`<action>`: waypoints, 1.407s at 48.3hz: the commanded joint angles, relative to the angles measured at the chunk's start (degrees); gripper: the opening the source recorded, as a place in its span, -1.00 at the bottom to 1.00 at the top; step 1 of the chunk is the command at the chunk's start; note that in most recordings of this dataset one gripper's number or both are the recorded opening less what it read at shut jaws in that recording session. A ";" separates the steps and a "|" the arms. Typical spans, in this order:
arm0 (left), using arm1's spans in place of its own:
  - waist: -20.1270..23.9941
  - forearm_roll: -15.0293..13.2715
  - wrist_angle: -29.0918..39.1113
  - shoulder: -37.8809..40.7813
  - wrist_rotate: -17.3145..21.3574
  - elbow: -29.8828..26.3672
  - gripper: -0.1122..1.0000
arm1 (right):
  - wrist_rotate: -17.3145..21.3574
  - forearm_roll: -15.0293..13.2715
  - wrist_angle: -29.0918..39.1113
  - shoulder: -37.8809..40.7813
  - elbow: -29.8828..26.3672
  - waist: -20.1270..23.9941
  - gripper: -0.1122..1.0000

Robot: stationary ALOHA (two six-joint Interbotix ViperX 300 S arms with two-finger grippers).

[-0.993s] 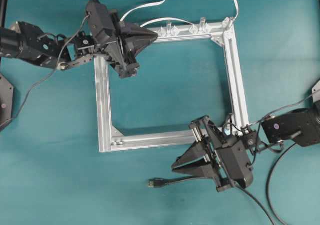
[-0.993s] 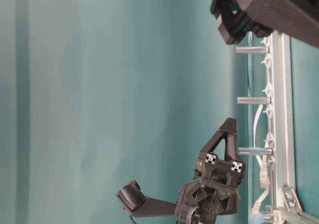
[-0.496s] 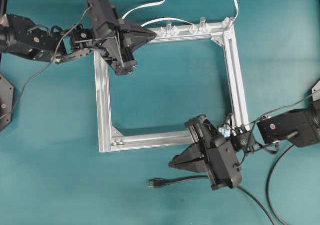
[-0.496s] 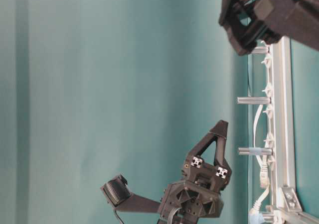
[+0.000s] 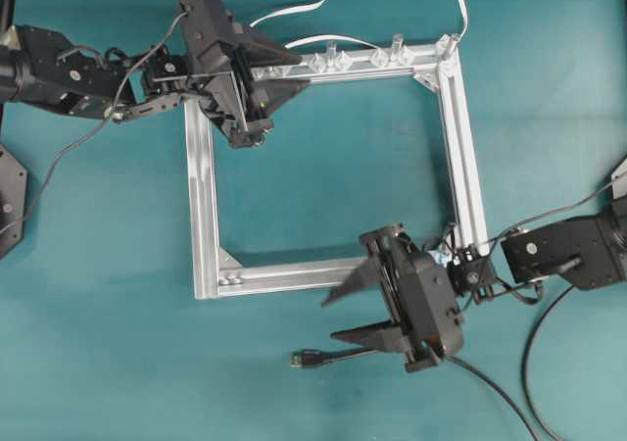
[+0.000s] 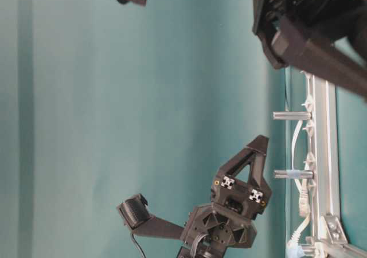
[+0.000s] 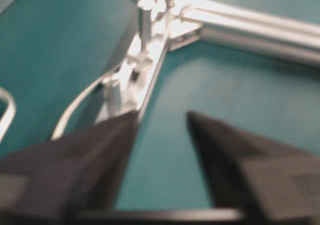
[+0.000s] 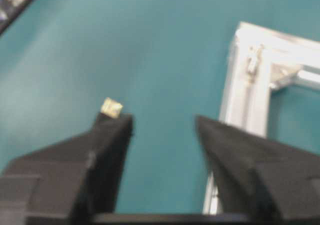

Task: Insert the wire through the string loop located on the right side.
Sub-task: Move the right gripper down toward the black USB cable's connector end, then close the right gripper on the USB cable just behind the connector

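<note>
We saw the wire [image 5: 338, 356] lying free on the worktop [image 5: 118, 343], its plug just beyond the lower tip of the right gripper [image 5: 335, 318], whose jaws stood apart and empty, as did the left gripper's [image 5: 294, 69] over the frame [image 5: 201, 196].

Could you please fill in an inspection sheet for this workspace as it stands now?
Surface: teal table, bare inside the aluminium frame.
Job's things: wire lies flat below the frame, plug pointing left; string loop not discernible.
Clutter: clear clips along the frame's top rail.
Grippers: left claw open over the frame's top-left corner, holding nothing; right claw open above the wire's plug end, holding nothing.
Cables: white cable runs off the top edge; black arm leads at the right.
Surroundings: nothing seen.
</note>
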 commanded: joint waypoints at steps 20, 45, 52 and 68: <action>-0.18 0.18 2.37 -3.34 0.00 -0.79 0.35 | 0.09 7.38 -1.14 -1.41 -0.70 2.72 0.43; -1.23 0.18 2.99 -3.25 -0.18 -0.70 0.36 | -5.19 25.58 -3.16 1.58 -0.62 9.67 0.42; -1.58 0.18 3.34 -3.16 -0.18 -0.35 0.36 | -6.86 31.29 -5.89 2.55 -0.79 11.51 0.42; -2.11 0.18 3.78 -3.25 -0.26 -0.26 0.36 | -11.25 37.97 -9.32 6.94 -4.39 15.47 0.42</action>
